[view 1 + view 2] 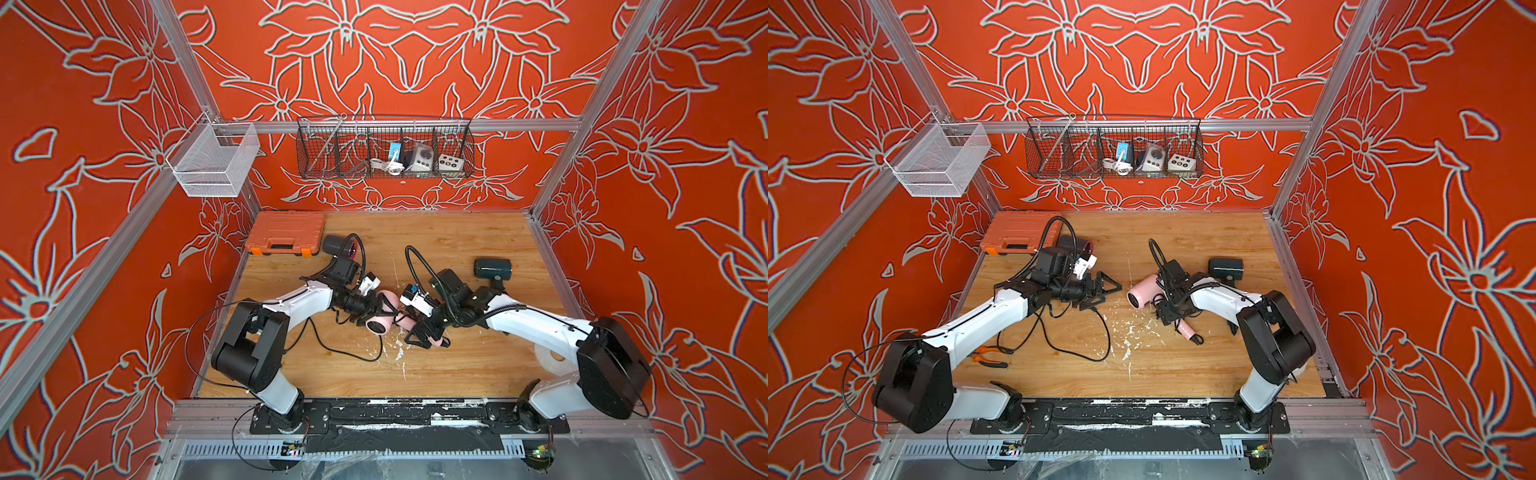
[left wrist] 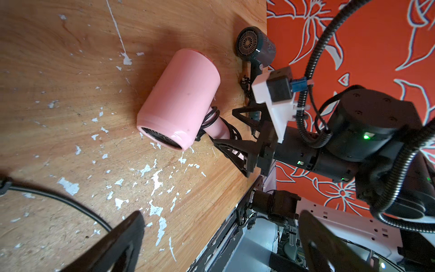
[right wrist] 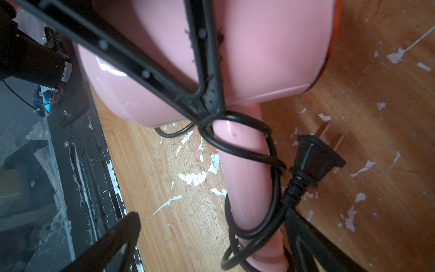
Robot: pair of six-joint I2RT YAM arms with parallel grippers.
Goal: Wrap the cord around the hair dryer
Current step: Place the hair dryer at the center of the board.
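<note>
Three red walls printed with pale flower outlines close us in, braced by an aluminium frame. Below them lies a wooden bench flecked with white chips near its front middle. On it, from the left, we see orange-handled pliers, a loose black cable, a black hair dryer at the back and a dark teal hair dryer toward the right.

Next the containers: a white mesh basket hangs on the left rail, a closed orange tool case sits in the bench's back left corner, and a black wire basket hangs on the back rail. A thin rod leans across its left end. Further right, one compartment each, we find a white cable with a blue adapter, a white socket box and a white button box.

The pink hair dryer lies on its side mid-bench, its cord looped around the handle and the plug resting beside it. The left gripper has its jaws apart, holding the dryer's barrel. The right gripper spreads its jaws wide astride the handle without clamping it.
</note>
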